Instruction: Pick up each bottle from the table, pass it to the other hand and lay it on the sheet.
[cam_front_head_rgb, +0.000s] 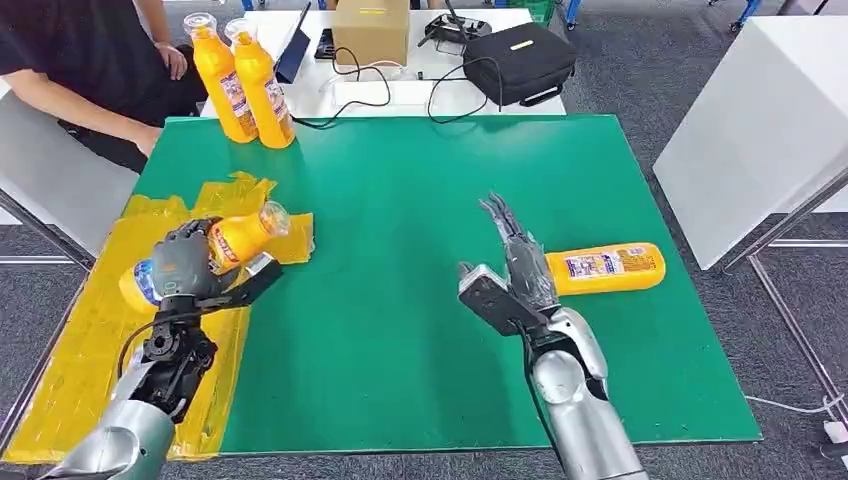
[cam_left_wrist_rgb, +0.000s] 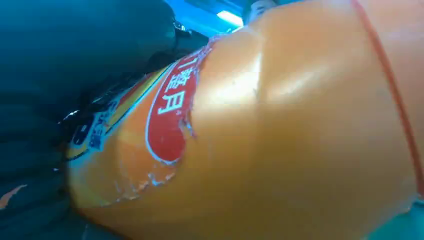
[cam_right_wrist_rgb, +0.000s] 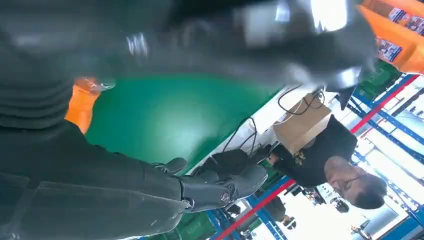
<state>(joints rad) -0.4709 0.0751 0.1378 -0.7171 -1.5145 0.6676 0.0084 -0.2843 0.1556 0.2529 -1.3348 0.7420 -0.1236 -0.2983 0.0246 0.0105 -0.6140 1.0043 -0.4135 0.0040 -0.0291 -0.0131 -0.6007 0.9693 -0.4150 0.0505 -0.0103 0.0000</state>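
Left hand (cam_front_head_rgb: 185, 268): fingers wrapped around an orange bottle (cam_front_head_rgb: 235, 240) over the yellow sheet (cam_front_head_rgb: 80, 350).
Right hand (cam_front_head_rgb: 510, 275): fingers spread, empty.
Next bottle (cam_front_head_rgb: 605, 268): lies crosswise just to the right of the right palm.

Orange bottle (cam_left_wrist_rgb: 280, 150) close against dark robot hand (cam_left_wrist_rgb: 60, 75).

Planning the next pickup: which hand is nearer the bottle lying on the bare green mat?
Right. The right hand is open just beside the lying bottle, at its near end. The left hand is across the table over the yellow sheet, holding another bottle.
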